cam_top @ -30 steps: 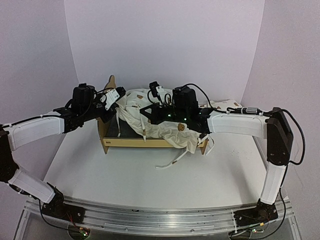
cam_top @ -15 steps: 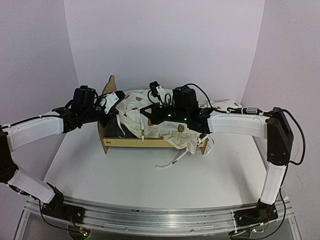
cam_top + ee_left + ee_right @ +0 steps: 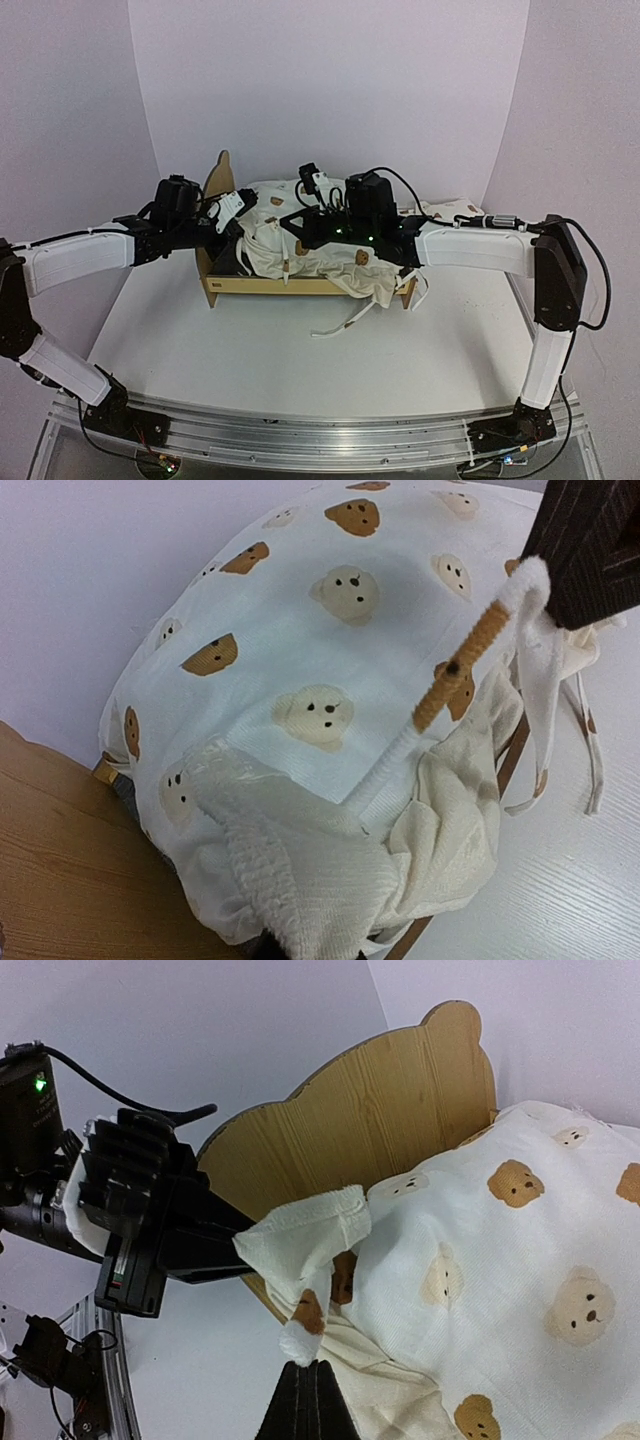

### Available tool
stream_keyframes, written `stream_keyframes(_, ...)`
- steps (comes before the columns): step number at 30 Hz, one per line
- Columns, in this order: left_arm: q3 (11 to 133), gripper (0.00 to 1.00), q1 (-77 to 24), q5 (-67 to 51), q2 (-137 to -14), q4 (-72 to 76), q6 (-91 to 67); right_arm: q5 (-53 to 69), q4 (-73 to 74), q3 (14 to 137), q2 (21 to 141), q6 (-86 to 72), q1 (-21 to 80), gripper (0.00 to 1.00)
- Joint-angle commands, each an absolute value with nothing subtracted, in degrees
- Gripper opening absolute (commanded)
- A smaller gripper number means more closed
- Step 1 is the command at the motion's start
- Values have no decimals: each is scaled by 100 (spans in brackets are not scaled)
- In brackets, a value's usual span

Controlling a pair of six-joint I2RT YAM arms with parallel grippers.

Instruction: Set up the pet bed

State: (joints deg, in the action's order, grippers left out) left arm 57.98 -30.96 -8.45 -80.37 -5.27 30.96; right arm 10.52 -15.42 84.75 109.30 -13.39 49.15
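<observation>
Item: pet bed point(image 3: 300, 286), plywood frame, standing at the back middle of the white counter point(image 3: 300, 370), bear-eared headboard point(image 3: 380, 1100) upright at its left end. Mattress cushion point(image 3: 330, 640), cream with a bear print, lies bunched and partly lifted over the frame. Left gripper point(image 3: 238, 1240) is clamped on the cushion's ruffled edge beside the headboard. Right gripper point(image 3: 308, 1385) is closed, pinching cushion fabric at its tips.

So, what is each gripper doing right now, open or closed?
Left gripper: closed, pinching the cushion ruffle.
Right gripper: closed on a tie strap of the cushion.
</observation>
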Motion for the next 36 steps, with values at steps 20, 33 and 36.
stream_keyframes(20,6126,0,-2892,-732,-8749,883,3711,951,-1736,8147,10480,-1370,4899,0)
stream_keyframes(33,5468,0,-3111,-1059,-8902,460,3248,1114,-1634,7192,10437,-1493,5241,0)
stream_keyframes(36,5334,0,-3107,-1020,-8931,465,3268,1043,-1575,7150,10640,-1585,5329,0)
